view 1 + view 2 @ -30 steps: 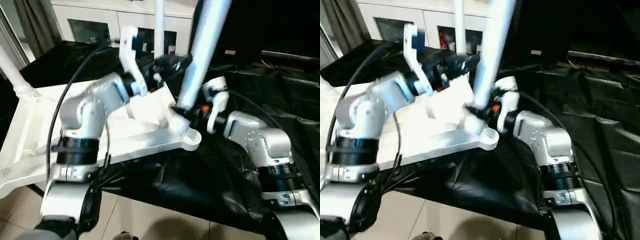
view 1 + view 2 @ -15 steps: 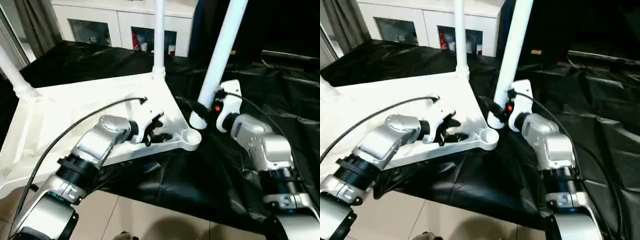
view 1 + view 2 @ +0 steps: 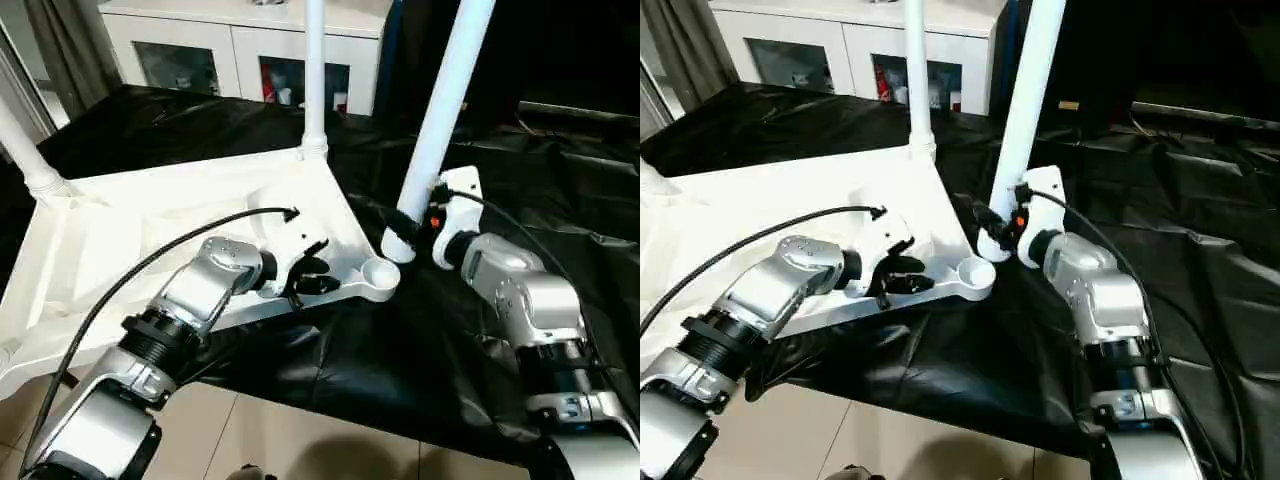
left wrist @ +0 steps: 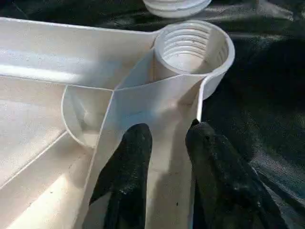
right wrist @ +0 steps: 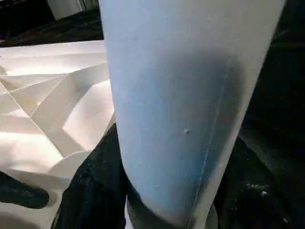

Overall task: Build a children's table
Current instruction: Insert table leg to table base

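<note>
left gripper [image 4: 164, 138] fingers pinch tabletop [image 3: 150, 220] rib by empty corner socket [image 3: 380, 271] | right gripper [image 3: 418, 222] grasps leg [image 3: 440, 110] just beside socket | risk: you misalign, threads jam, top slides on black surface

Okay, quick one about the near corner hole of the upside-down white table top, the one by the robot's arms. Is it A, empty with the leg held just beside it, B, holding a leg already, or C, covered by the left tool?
A: the corner hole is open and shows its empty threaded inside, while the right tool holds the leg with its bottom end in the air above the black cloth right next to it.
</note>
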